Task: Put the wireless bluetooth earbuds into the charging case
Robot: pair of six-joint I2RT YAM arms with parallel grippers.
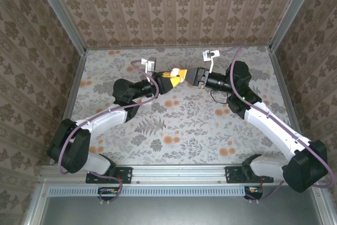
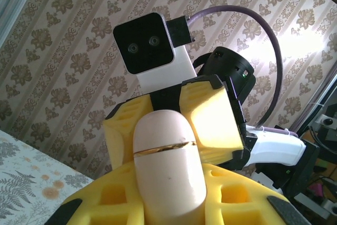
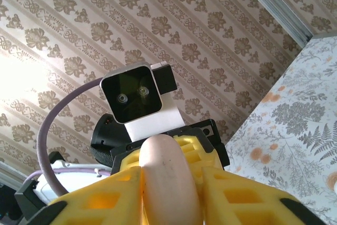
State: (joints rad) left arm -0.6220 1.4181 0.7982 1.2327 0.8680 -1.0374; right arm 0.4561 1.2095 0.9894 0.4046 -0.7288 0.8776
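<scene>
The charging case [image 1: 174, 72] is a pale, rounded capsule held in the air over the back middle of the table, between both grippers. In the left wrist view the charging case [image 2: 168, 162] shows a thin gold seam where its lid stands slightly ajar. My left gripper [image 2: 168, 193] is shut on its lower body. My right gripper [image 3: 171, 193] has its yellow fingers [image 3: 105, 201] closing on both sides of the charging case [image 3: 168, 177] from the opposite end. In the top view the left gripper [image 1: 167, 79] and right gripper [image 1: 185, 75] meet nose to nose. The earbuds are out of view.
The floral tabletop [image 1: 184, 125] lies below the raised grippers. Patterned walls and an aluminium frame [image 1: 79, 72] close in the back and sides. Both arms reach inward from the near corners, with purple cables [image 1: 152, 82] looping off the wrists.
</scene>
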